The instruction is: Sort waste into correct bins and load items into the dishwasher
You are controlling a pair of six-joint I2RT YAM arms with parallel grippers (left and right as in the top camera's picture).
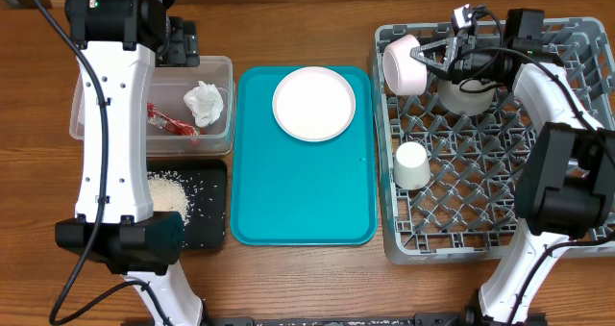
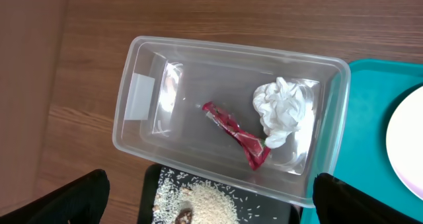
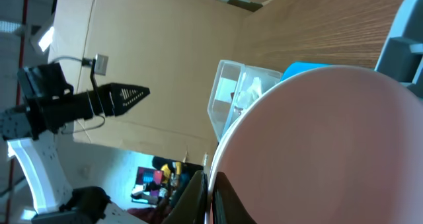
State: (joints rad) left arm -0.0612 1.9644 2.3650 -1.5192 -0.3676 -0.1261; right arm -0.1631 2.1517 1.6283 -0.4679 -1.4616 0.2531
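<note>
Fingers [image 2: 79, 197] of the left gripper [image 2: 210, 183] stand wide apart with nothing between them, hanging above the clear tub [image 2: 142, 98] at the far left of the table. Inside the tub lie a crumpled white napkin [image 2: 284, 112] and, just beside it, a red wrapper [image 2: 234, 133]. From above, the white left arm [image 1: 115, 124] crosses the left part of the tub and of the black tray [image 1: 207, 215] in front of it. Loose rice [image 1: 171, 191] is heaped in the tray, with a brown scrap showing at its edge in the left wrist view.

Next along, a flat teal tray [image 1: 298, 201] carries a round plate [image 1: 314, 103] at its far end.

At the right is the grey rack [image 1: 461, 220] with its grid of pegs. A cream cup [image 1: 413, 164] stands upside down near the rack's left wall. The right gripper [image 3: 210, 184] is clamped shut on the rim of a pink bowl [image 1: 404, 62], which is tipped on edge over the rack's far left corner. The right arm [image 1: 562, 163] lies along the rack's right side and back, with a whitish bowl [image 1: 468, 97] partly hidden beneath it.
</note>
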